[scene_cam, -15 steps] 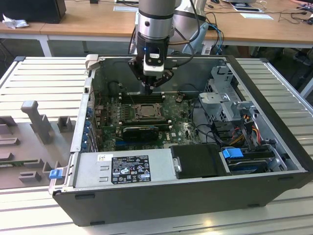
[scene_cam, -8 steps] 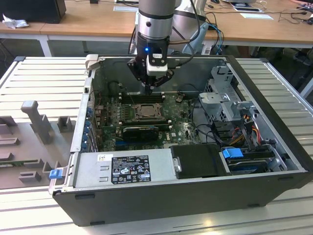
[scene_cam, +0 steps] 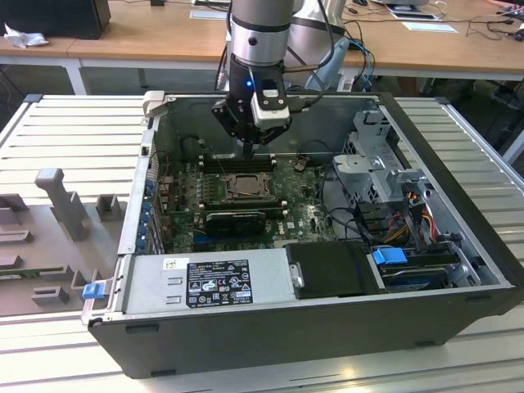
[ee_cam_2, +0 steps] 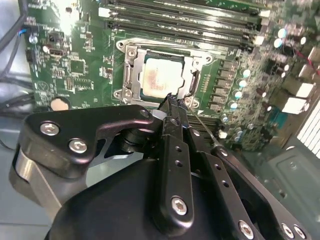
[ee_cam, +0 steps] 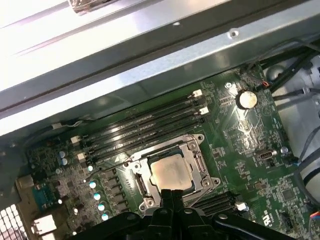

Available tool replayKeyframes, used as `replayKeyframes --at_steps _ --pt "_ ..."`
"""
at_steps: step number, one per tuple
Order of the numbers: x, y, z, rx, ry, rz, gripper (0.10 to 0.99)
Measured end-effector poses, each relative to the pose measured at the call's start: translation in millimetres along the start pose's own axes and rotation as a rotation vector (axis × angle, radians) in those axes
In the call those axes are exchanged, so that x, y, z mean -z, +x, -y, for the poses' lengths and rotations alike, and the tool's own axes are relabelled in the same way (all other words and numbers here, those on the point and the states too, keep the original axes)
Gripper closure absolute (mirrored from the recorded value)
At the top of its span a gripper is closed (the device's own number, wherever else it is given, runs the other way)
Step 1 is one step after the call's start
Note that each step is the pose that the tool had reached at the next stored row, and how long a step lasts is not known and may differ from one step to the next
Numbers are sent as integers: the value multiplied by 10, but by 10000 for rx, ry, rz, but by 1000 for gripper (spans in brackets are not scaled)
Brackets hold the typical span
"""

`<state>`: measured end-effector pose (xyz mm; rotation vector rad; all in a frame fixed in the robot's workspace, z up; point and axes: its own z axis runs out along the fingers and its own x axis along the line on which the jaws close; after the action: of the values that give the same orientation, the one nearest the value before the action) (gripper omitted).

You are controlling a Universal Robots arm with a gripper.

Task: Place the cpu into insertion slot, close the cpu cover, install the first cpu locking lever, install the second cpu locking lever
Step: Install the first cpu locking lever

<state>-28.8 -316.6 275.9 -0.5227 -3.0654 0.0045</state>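
Note:
The cpu (ee_cam_2: 159, 77) (ee_cam: 171, 171), a pale square chip, lies in the insertion slot (scene_cam: 244, 187) on the green motherboard. The silvery cpu cover (ee_cam_2: 131, 60) (ee_cam: 194, 150) lies flat around it, framing the chip through its cut-out. My gripper (scene_cam: 248, 147) hangs just above the slot's edge, towards the back of the case. In both wrist views its black fingers meet at the tips (ee_cam_2: 172, 100) (ee_cam: 172, 192), shut, with nothing visible between them. A thin metal lever rod (ee_cam_2: 202, 127) runs slanted beside the fingertips. The gripper body hides the slot's near edge.
Long black memory slots (ee_cam: 145, 127) (ee_cam_2: 190, 20) lie beside the socket. A grey power supply box (scene_cam: 209, 278) fills the case's front. A drive cage with cables (scene_cam: 377, 164) stands at the exterior view's right. The case's metal wall (ee_cam: 150, 45) rises close behind the gripper.

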Motion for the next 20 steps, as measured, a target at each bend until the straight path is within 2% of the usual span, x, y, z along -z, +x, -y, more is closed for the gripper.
replayKeyframes --at_steps 4,5,6,7,8,9,10,12,16,17,18,19,20 --pt "-5 5 2 551 11 11 980" --pt "-6 7 2 593 -1 38 980" --pt "-6 11 4 607 -25 112 980" --pt "-6 16 6 614 -65 240 980" --pt "-7 21 7 618 -123 421 980" --pt "-7 23 8 630 -162 541 980" --pt "-10 23 8 709 -184 607 980" --pt "-21 22 8 1107 -183 609 980" --pt "-60 22 8 2268 -202 599 980" --pt "-73 32 11 2373 -215 596 980" --pt "-84 58 21 2399 -221 595 980" --pt "-104 125 44 2420 -227 593 980" --pt "-129 225 80 2424 -230 591 980"
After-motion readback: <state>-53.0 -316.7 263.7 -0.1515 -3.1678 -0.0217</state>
